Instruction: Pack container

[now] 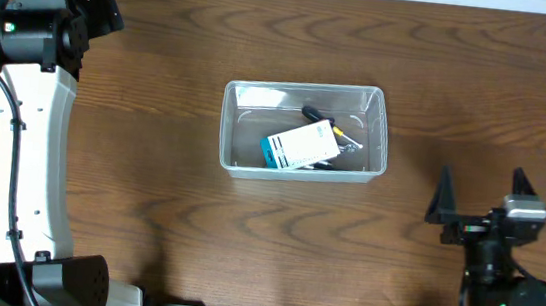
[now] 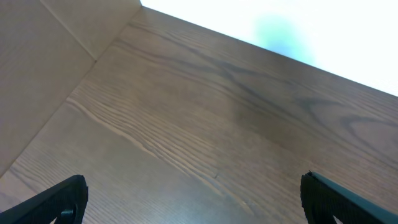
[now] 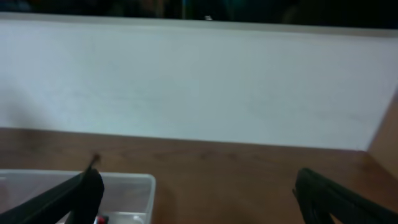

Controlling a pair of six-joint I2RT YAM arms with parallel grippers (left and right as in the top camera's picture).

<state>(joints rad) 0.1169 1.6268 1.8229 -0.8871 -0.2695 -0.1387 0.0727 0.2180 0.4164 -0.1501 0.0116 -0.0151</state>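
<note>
You have the clear, greyish plastic rectangular container (image 1: 245, 130) with rounded corners standing near the middle of the brown wood-grain table (image 1: 160, 72), well apart from both arms. Inside it lies a small blue-and-white cardboard box (image 1: 299, 147), tilted; its print is too small to read from the overhead view. A slim black-handled tool (image 1: 314, 113) rests beside the box. Only the overhead view shows you these contents clearly. The right wrist view catches just one corner of the container (image 3: 134, 190) at the lower left, with a plain white wall (image 3: 199, 87) behind the table. The left wrist view shows bare wood grain and a bright far edge, without the container. Your left gripper (image 2: 193, 199) has its fingers spread wide over the bare table, holding nothing. Your right gripper (image 1: 481, 198) also stands fully spread and empty, to the right of the container.
</note>
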